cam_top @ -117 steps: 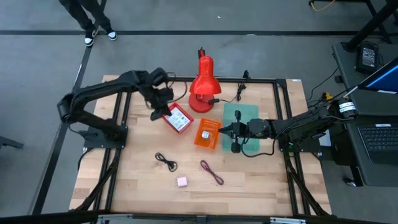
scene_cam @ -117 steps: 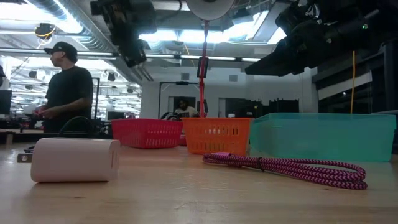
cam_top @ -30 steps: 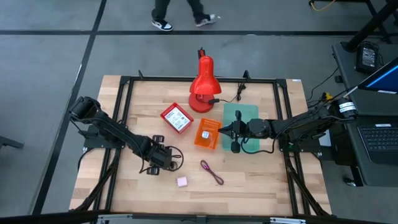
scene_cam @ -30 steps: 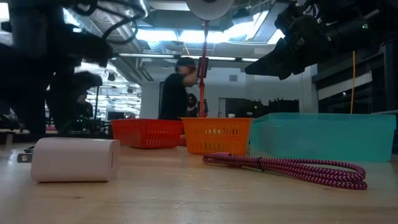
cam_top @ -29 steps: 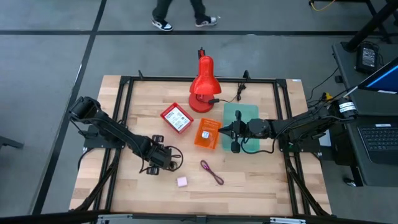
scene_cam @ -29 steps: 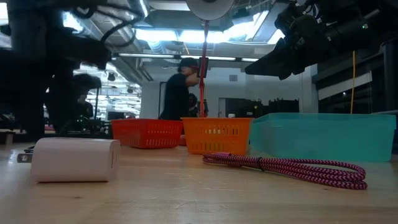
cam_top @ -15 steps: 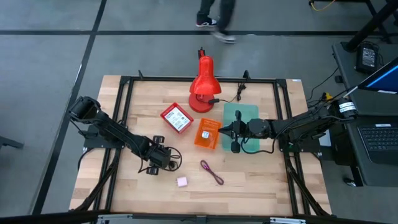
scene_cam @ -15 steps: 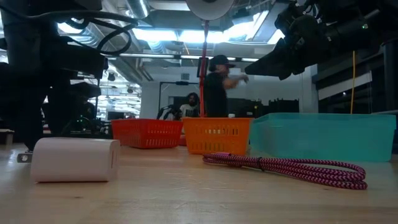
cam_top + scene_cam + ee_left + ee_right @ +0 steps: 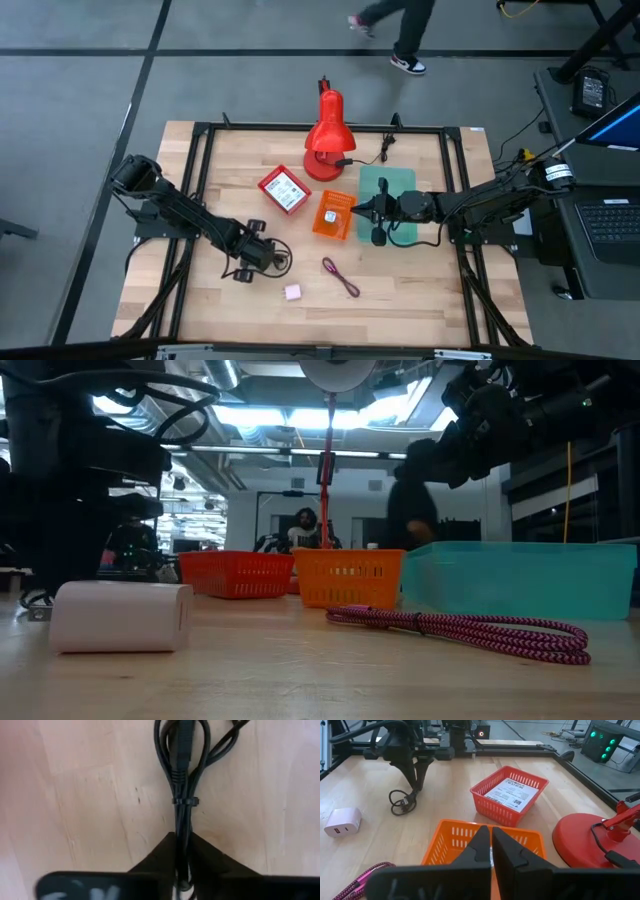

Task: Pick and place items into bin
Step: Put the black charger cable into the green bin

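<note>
The black cable [image 9: 274, 258] lies bundled on the wood near the table's left-centre. My left gripper [image 9: 252, 256] is low over it, shut on its strands [image 9: 182, 851]; the right wrist view shows that gripper [image 9: 416, 784] from afar. The pink cube [image 9: 292, 292] rests flat near the near edge [image 9: 122, 617]. The maroon cord loop [image 9: 341, 277] lies beside it [image 9: 460, 628]. A white printed card [image 9: 511, 792] sits in the red basket [image 9: 284, 189]. My right gripper [image 9: 372, 212] hangs shut above the orange basket [image 9: 451, 837]. My left gripper pinches the black cable's gathered strands [image 9: 182, 836] between its two fingers, a little way from the small tie [image 9: 183, 801]. It comes from above, pointing down, and the strands run lengthwise through the gap. The cable's loop [image 9: 401, 803] lies on the table.
A red desk lamp [image 9: 325, 140] stands at the far middle. A teal bin [image 9: 392, 196] sits right of the orange basket [image 9: 333, 215]. A black frame [image 9: 200, 160] rims the table. A person [image 9: 395, 30] walks on the floor beyond the far edge.
The person beyond the far edge has walked toward the right. The right arm has kept still, the left gripper moving down from near the red basket to the black cable.
</note>
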